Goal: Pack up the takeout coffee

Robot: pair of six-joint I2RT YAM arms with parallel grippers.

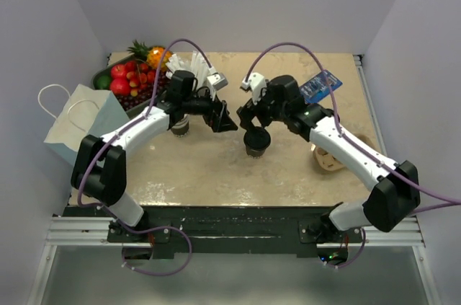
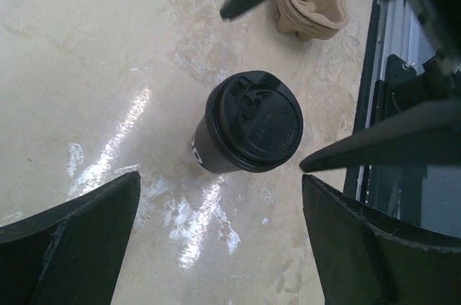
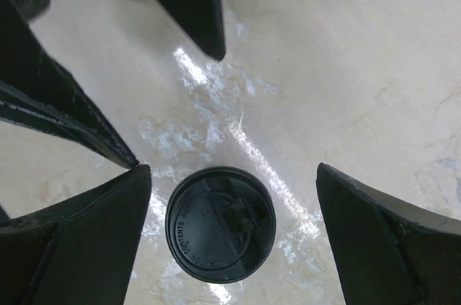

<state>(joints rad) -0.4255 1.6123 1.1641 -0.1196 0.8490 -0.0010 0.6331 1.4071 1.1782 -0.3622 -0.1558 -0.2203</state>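
Observation:
The takeout coffee is a dark brown cup with a black lid, standing upright mid-table. My right gripper hovers directly over it, open. In the right wrist view the lid lies between the two spread fingers, nearer the left one, with no contact showing. My left gripper is open just to the cup's left and holds nothing. In the left wrist view the coffee stands ahead of the left gripper, beyond its fingertips.
A white paper bag stands at the left table edge, with a fruit basket behind it. Brown cup carriers lie at the right, a blue packet behind them. A grey cup of white sticks sits by the left arm.

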